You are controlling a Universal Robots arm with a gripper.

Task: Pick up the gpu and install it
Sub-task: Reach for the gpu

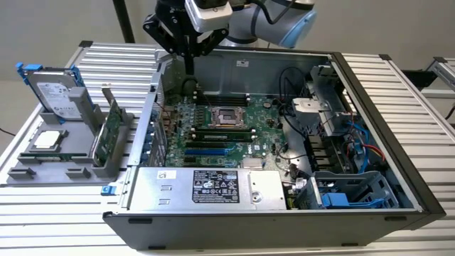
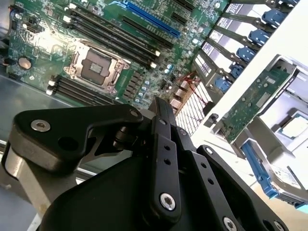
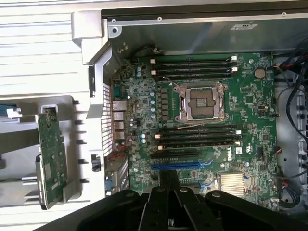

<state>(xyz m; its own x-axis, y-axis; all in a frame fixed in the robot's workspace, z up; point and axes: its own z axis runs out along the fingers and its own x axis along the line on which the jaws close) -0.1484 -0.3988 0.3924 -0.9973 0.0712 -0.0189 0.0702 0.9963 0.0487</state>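
Now | I see the gpu (image 1: 106,133) upright in the gray rack (image 1: 42,178), beside the open case (image 1: 284,226) on the exterior view's left | my gripper (image 1: 191,70) hangs over the case's far corner, fingers together, empty.

This is a robotics lab bench set up for computer assembly. A ribbed silver aluminium-slat table (image 1: 50,213) carries an opened black metal computer tower (image 1: 284,224) lying on its side. A grey plastic parts fixture (image 1: 42,173) sits at the tower's nine o'clock, and a grey-and-blue robot arm (image 1: 284,21) is at its twelve.
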